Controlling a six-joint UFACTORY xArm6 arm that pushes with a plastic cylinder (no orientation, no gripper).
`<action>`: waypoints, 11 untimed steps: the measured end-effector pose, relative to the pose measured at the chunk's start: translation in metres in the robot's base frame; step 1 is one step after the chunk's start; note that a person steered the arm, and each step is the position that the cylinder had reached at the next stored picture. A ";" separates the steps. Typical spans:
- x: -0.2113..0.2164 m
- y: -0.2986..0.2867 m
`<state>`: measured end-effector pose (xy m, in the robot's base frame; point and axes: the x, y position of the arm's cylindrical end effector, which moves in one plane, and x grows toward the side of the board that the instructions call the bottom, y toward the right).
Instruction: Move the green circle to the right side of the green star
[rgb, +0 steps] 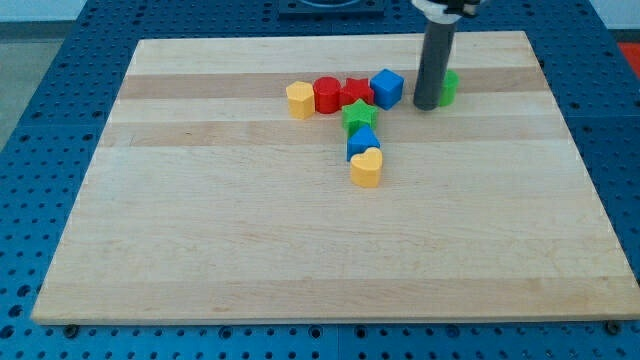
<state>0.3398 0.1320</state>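
1. The surface (300, 250) is a pale wooden board lying on a blue perforated bench (40, 60).
2. The rod (436, 60) comes down from the view's top, right of centre. My tip (427, 106) rests on the surface near the view's top.
3. No jaws are fitted to this arm, so their state cannot be told.
4. The green circle (450, 87) sits just behind the rod on the view's right, touching it or nearly so. The rod hides part of the block.
5. The blue cube (387, 88) stands just beside my tip on the view's left.
6. A row runs further to the view's left from the cube: red star (357, 92), red cylinder (327, 94), yellow hexagon (299, 100). Neighbours touch or nearly touch.
7. The green star (360, 116) lies just below the red star, well to the view's lower left of the green circle.
8. Below the green star, a blue block (362, 143) of unclear shape and a yellow heart (367, 167) form a short column, each touching the next.
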 end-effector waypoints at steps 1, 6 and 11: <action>-0.005 0.021; -0.048 0.046; -0.100 0.030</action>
